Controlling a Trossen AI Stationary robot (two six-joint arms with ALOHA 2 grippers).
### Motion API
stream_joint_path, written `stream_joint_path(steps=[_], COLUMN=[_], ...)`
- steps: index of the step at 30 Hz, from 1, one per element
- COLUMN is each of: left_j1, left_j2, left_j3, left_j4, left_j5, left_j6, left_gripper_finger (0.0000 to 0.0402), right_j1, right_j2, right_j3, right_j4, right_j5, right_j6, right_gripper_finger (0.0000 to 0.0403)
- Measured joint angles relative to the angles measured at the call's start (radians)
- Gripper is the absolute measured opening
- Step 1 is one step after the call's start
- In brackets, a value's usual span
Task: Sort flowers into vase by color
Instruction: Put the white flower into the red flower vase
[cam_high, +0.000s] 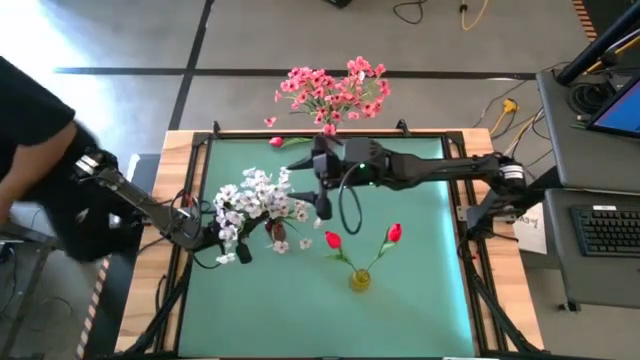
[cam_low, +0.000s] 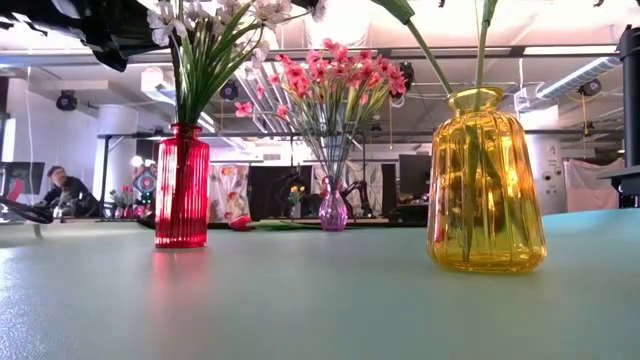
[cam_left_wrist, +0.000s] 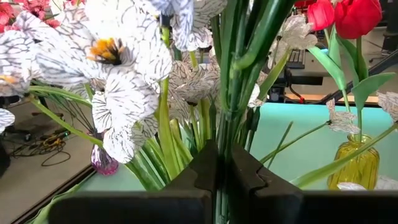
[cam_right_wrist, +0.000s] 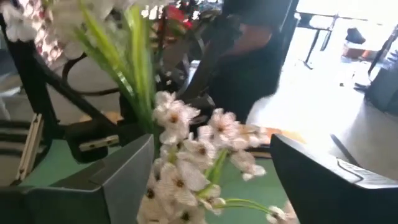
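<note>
White flowers (cam_high: 255, 203) stand with their stems in a red vase (cam_low: 182, 185). My left gripper (cam_left_wrist: 219, 177) reaches level from the table's left, shut at their stems. My right gripper (cam_right_wrist: 217, 180) comes level from the right and is open. Its fingers stand on either side of a white spray (cam_right_wrist: 186, 152), and no touch shows. Pink flowers (cam_high: 330, 90) stand in a purple vase (cam_low: 333, 210) at the far edge. Two red buds (cam_high: 333, 240) rise from a yellow vase (cam_low: 485, 185). One pink flower (cam_high: 275, 142) lies flat on the table near the far edge. My left gripper is shut on a thin green stem (cam_left_wrist: 225, 140) among the white flowers, pinched between its two fingers. The fingers come level from the table's left and lie across the upright stem. Which spray the stem belongs to is hidden by the bunch.
A person in dark clothes (cam_high: 35, 150) stands at the table's left edge. A laptop and a keyboard (cam_high: 605, 225) sit on a stand to the right. The green table top (cam_high: 420, 300) is bare toward the near edge.
</note>
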Motion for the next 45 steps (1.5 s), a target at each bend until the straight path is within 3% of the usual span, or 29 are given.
stream_joint_path(steps=[5, 27, 38, 45], left_j1=[0.0, 0.007, 0.007, 0.007], left_j2=[0.0, 0.002, 0.003, 0.005], left_j3=[0.0, -0.002, 0.001, 0.004], left_j4=[0.0, 0.006, 0.005, 0.016], left_j5=[-0.001, -0.027, -0.026, -0.026], left_j6=[0.0, 0.003, 0.014, 0.026], left_gripper_finger=[0.0, 0.0, 0.0, 0.0], right_j1=[0.025, 0.081, 0.086, 0.088], right_j2=[0.054, 0.244, 0.261, 0.261], right_j3=[0.063, 0.268, 0.323, 0.317], right_j4=[-0.023, -0.02, -0.045, -0.052], right_j5=[0.0, -0.001, -0.002, -0.003], right_j6=[-0.039, -0.092, -0.092, -0.102], right_gripper_finger=[0.0326, 0.0325, 0.0324, 0.0288])
